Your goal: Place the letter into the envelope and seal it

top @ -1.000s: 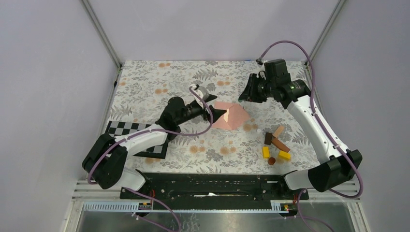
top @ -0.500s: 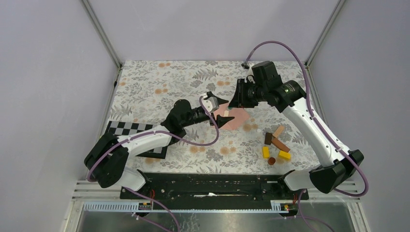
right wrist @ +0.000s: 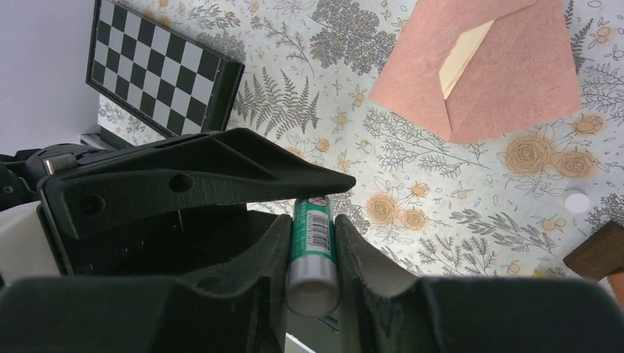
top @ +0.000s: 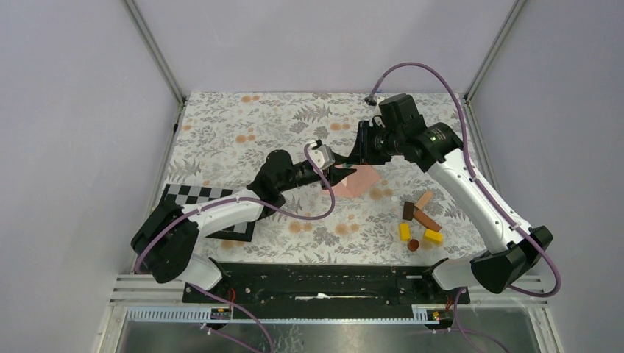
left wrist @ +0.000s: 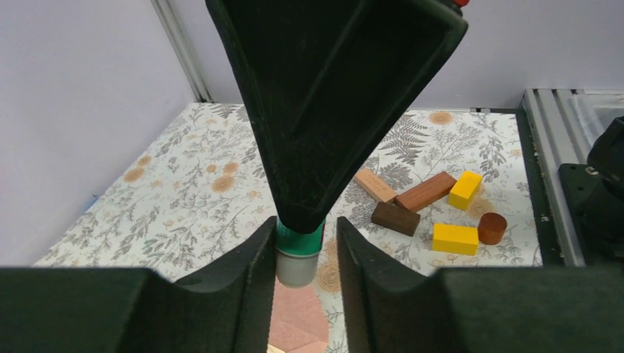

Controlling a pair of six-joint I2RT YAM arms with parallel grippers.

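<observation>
The salmon-pink envelope [top: 362, 182] lies flat mid-table, under both grippers. In the right wrist view the envelope [right wrist: 508, 81] has a cream strip of the letter [right wrist: 462, 55] showing at its opening. My right gripper [right wrist: 313, 219] is shut on a green glue stick [right wrist: 313, 243] with a white end. My left gripper [left wrist: 304, 224] meets it tip to tip above the envelope [left wrist: 294, 323]. Its fingers straddle the glue stick's [left wrist: 298, 254] pale end: one finger touches it and a gap shows on the other side. In the top view the left gripper [top: 341, 172] and right gripper [top: 355, 159] overlap.
A checkerboard [top: 213, 209] lies under the left arm at the near left. Several wooden blocks [top: 419, 220], yellow, brown and tan, sit near right of the envelope. A small white disc [right wrist: 578, 200] rests on the floral cloth beside them.
My left gripper has reached right and narrowed its jaws around the glue stick's end. My right arm has moved a little left, bringing the stick over the envelope.
</observation>
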